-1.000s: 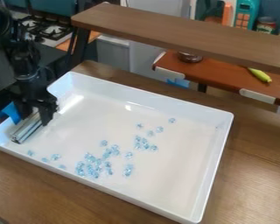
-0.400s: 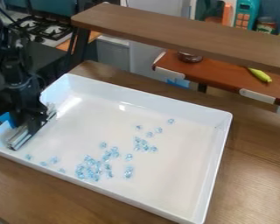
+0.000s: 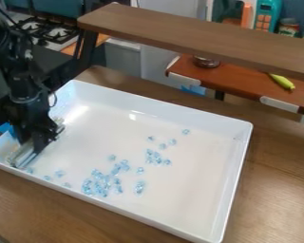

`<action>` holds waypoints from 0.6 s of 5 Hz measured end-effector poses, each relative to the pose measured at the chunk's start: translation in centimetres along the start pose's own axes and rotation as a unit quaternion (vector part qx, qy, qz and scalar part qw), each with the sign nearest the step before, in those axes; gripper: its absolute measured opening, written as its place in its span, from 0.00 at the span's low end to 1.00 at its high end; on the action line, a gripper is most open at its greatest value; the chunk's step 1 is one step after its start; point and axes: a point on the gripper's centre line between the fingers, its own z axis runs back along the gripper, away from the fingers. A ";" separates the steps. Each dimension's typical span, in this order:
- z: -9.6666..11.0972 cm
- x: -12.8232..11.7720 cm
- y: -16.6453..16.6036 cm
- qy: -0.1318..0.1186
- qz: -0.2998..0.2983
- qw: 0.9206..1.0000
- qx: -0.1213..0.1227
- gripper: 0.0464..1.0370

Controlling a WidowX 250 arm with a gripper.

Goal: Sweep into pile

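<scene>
The fingers (image 3: pixel 40 140) of your black gripper (image 3: pixel 33 142) are closed about a long silvery bar (image 3: pixel 21 157), which you hold at a slant inside the white tray (image 3: pixel 174 102). The bar lies alongside the tray's left short wall, its lower end close to the near left corner. Just beside that end is a small pale-blue piece (image 3: pixel 30 170); a few others (image 3: pixel 59 173) are scattered to its right, along the near long wall.

Farther right, you see the densest group of blue pieces (image 3: pixel 101 184), loosely spread between the tray's middle and its near long wall. A smaller group (image 3: pixel 157 157) sits beyond it, right of the middle, and several single pieces (image 3: pixel 185 132) lie farther out toward the far right corner. The pieces form separate clusters rather than one pile.

Your black arm (image 3: pixel 26 90) hangs over the tray's left side. The tray stands on a brown wooden tabletop (image 3: pixel 278 190), with blue tape (image 3: pixel 5 128) near its left wall. Past the far long wall, you have a raised wooden shelf (image 3: pixel 199 38), a reddish-brown side table (image 3: pixel 237 81) bearing a yellow object (image 3: pixel 282 81), and, at the upper left, a stove (image 3: pixel 50 32).
</scene>
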 end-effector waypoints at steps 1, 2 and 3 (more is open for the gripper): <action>0.1 -0.6 -1.5 0.005 -0.011 1.000 0.000 0.33; 0.2 -0.6 -2.8 0.007 -0.023 1.000 -0.003 0.33; 0.4 -0.6 -4.6 0.008 -0.023 1.000 -0.015 0.33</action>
